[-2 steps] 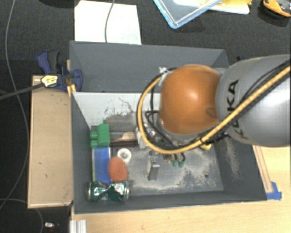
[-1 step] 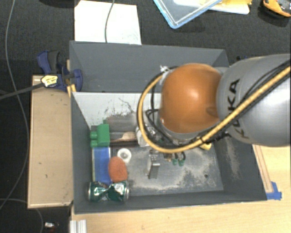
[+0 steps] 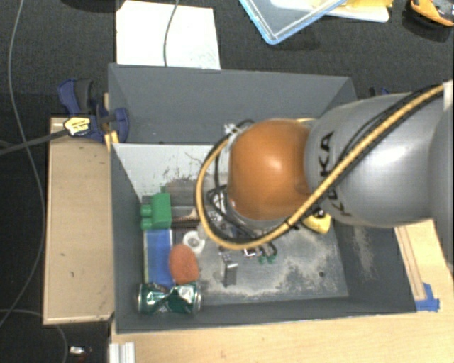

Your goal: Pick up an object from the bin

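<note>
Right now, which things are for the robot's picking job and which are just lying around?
For the job: robot arm; grey bin; and the things in it to pick from: green block, blue flat piece, orange-brown egg shape, crushed green can, yellow piece.

Just lying about, outside the bin: clear plastic lid; white sheet.

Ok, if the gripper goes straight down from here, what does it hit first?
Probably bare bin floor, just beside the orange-brown egg-shaped thing; the gripper seems clear of it, though depth is unclear.
</note>
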You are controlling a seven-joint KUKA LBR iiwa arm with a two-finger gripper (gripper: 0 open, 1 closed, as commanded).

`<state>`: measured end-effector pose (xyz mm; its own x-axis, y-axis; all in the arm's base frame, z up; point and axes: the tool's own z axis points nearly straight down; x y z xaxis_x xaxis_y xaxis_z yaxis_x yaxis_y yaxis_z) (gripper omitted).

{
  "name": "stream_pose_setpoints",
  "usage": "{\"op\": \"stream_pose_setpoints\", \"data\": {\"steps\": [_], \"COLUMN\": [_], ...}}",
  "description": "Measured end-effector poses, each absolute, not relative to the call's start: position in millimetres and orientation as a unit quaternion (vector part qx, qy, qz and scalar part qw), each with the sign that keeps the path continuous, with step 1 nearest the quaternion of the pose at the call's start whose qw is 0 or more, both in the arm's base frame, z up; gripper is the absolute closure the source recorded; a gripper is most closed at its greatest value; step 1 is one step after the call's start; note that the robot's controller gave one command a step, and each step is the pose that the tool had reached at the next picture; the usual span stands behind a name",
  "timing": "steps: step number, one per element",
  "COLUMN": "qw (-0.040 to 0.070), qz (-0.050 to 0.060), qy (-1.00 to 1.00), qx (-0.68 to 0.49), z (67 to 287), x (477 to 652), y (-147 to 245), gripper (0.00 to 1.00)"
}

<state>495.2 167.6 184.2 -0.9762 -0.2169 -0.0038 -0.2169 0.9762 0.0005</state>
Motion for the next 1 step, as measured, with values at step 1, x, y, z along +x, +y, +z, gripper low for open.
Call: {"op": "stream_pose_setpoints", "data": {"steps": [1], "qw": [0.005], "qz": [0.000], "qy": [0.940], "qx": [-0.342], "z": [168.2], "x": [509.5], "y": [181.2], "gripper": [0.00]}}
